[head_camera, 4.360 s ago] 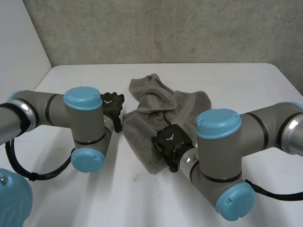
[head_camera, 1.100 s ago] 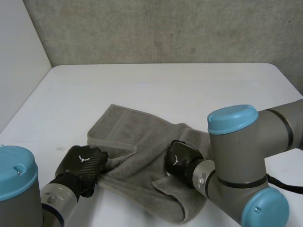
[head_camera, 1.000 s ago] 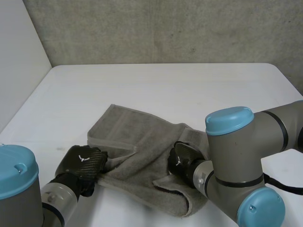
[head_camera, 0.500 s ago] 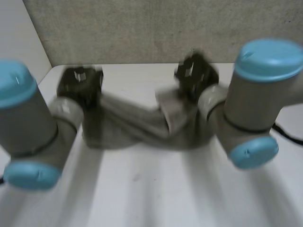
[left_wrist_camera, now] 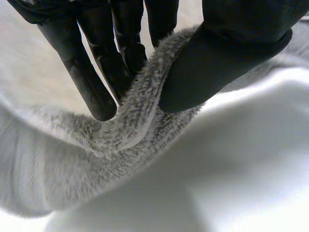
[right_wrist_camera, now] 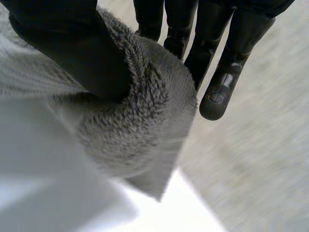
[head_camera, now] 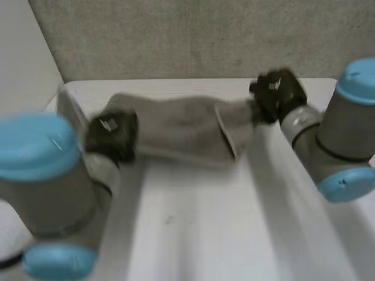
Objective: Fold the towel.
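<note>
A grey towel (head_camera: pixel 181 132) hangs stretched between two black hands above the white tabletop (head_camera: pixel 234 234). The left hand (head_camera: pixel 111 137), at the towel's 9 o'clock end, has fingers (left_wrist_camera: pixel 94 82) and thumb clamped on its edge. The right hand (head_camera: pixel 275 93), at the 2 o'clock end, pinches a corner likewise. No neat fold looks made yet. Judging by this, the towel is only spread out, and the folding itself is left.
</note>
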Tool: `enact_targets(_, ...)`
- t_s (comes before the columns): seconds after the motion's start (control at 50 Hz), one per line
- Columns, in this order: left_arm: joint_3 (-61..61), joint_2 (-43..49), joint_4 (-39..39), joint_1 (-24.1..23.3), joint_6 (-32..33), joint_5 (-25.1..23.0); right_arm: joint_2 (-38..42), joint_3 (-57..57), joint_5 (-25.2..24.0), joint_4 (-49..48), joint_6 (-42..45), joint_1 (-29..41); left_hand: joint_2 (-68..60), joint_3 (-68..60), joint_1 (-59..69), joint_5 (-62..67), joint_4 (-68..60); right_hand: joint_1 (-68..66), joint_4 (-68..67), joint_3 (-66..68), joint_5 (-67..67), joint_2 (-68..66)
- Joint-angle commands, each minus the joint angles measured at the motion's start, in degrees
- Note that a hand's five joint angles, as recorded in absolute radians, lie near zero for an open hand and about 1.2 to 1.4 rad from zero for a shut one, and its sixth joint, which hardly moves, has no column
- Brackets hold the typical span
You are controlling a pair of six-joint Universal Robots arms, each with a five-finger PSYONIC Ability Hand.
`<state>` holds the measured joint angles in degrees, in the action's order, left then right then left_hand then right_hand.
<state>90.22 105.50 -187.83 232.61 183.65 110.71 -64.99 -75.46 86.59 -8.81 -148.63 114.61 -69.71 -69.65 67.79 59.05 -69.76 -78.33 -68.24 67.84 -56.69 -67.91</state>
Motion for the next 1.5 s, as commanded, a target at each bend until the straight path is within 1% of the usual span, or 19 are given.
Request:
enact_targets(0.02, 6.1, 7.9, -2.0, -9.5, -1.2, 0.0, 4.2, -5.3, -1.3, 2.8, -0.8, -2.6, -10.3, -10.3, 12.2, 10.9, -10.2, -1.7, -11.8, 12.2, -13.3, -12.1)
enact_targets(0.14, 6.5, 9.0, -2.0, -12.7, -2.4, -0.4, 5.6, -6.7, -1.3, 3.1, -0.1, -6.3, -10.3, -10.3, 12.2, 10.9, -10.2, -1.7, -11.8, 12.2, -13.3, -12.1)
enact_targets(0.16, 6.5, 9.0, -2.1, -13.1, -2.3, -0.7, 5.5, -6.9, -1.3, 3.2, -0.1, -7.0, 3.0, 3.0, -1.1, -2.4, 3.1, -1.7, -11.8, 12.2, -13.3, -12.1)
enact_targets(0.18, 6.5, 9.0, -2.1, -13.1, -2.3, -0.7, 5.5, -6.9, -1.3, 3.2, -0.1, -7.0, 3.1, 3.1, -1.2, -2.5, 3.2, -1.7, -11.8, 12.2, -13.3, -12.1)
enact_targets(0.22, 6.4, 8.9, -2.1, -13.4, -2.2, -0.8, 4.5, -7.7, -1.2, 3.3, -0.1, -8.3, 43.7, 43.6, -41.7, -43.0, 43.7, -1.7, -11.8, 12.2, -13.3, -12.1)
enact_targets(0.24, 6.4, 8.9, -2.1, -13.4, -2.2, -0.8, 4.5, -7.7, -1.2, 3.3, -0.1, -8.3, 43.8, 43.8, -41.9, -43.2, 43.9, -1.7, -11.8, 12.2, -13.3, -12.1)
enact_targets(0.26, 6.2, 8.7, -2.1, -13.3, -2.1, -0.7, 4.0, -8.2, -1.3, 3.3, -0.2, -8.6, 56.0, 55.9, -54.1, -55.4, 56.1, -1.7, -11.8, 12.2, -13.3, -12.1)
enact_targets(0.3, 6.1, 8.3, -2.2, -13.2, -2.1, -0.7, 3.4, -8.8, -1.4, 2.9, -0.2, -9.0, 58.1, 58.1, -56.2, -57.5, 58.2, -1.7, -11.8, 12.2, -13.3, -12.1)
enact_targets(0.4, 6.5, 5.8, -2.1, -11.0, -2.1, -0.7, 2.6, -10.7, -1.4, 2.0, -0.6, -9.8, 58.3, 58.3, -56.4, -57.7, 58.4, -1.7, -11.8, 12.2, -13.3, -12.1)
enact_targets(0.62, 13.8, -0.5, -1.9, -0.8, -1.2, -2.5, 3.6, -11.9, -1.1, -2.3, -0.7, -11.1, 57.0, 56.9, -55.1, -56.3, 57.0, -1.7, -11.8, 12.2, -13.3, -12.1)
enact_targets(0.7, 16.0, -1.8, -1.7, 6.1, 3.5, -10.3, 4.7, -11.8, -1.1, -3.0, -0.6, -12.0, 54.9, 54.9, -53.0, -54.3, 55.0, -1.7, -11.8, 12.2, -13.3, -12.1)
enact_targets(0.72, 16.0, -1.8, -1.7, 6.1, 3.6, -10.3, 4.7, -11.8, -1.1, -3.0, -0.6, -12.0, 54.9, 54.9, -53.0, -54.3, 55.0, -1.7, -11.8, 12.2, -13.3, -12.1)
enact_targets(0.76, 16.7, -1.8, -1.6, 11.0, 8.3, -17.0, 5.0, -11.8, -1.0, -3.0, -0.5, -12.0, 54.8, 54.7, -52.9, -54.1, 54.8, -1.7, -11.8, 12.2, -13.3, -12.1)
enact_targets(0.78, 16.7, -1.8, -1.6, 11.0, 8.3, -17.0, 5.0, -11.8, -1.0, -3.0, -0.5, -12.0, 54.8, 54.7, -52.9, -54.1, 54.8, -1.7, -11.8, 12.2, -13.3, -12.1)
enact_targets(0.86, 16.6, -0.6, -1.3, 16.3, 15.8, -24.8, 5.0, -12.2, -0.9, -3.0, -0.5, -11.9, 52.1, 52.0, -50.2, -51.5, 52.2, -1.7, -11.8, 12.2, -13.3, -12.1)
enact_targets(0.96, 16.0, 2.1, -1.3, 20.1, 22.0, -27.2, 5.0, -12.7, -1.0, -3.0, -0.3, -11.6, 45.7, 45.7, -43.8, -45.1, 45.8, -1.7, -11.8, 12.2, -13.3, -12.1)
enact_targets(1.08, 14.8, 4.3, -1.0, 22.0, 24.7, -27.5, 5.1, -12.9, -0.9, -3.0, -0.3, -11.5, 38.5, 38.4, -36.6, -37.8, 38.5, -1.7, -11.8, 12.2, -13.3, -12.1)
enact_targets(1.44, 13.9, 6.1, 2.6, 22.3, 24.9, -27.6, 5.6, -13.0, -0.8, -3.1, 0.0, -11.5, 38.1, 38.1, -36.2, -37.5, 38.2, -1.7, -11.8, 12.2, -13.3, -12.1)
enact_targets(1.5, 13.8, 6.0, 4.0, 22.2, 25.0, -27.5, 5.7, -13.0, -0.8, -3.1, 0.1, -11.5, 31.6, 31.6, -29.7, -31.0, 31.7, -1.7, -11.8, 12.2, -13.3, -12.1)
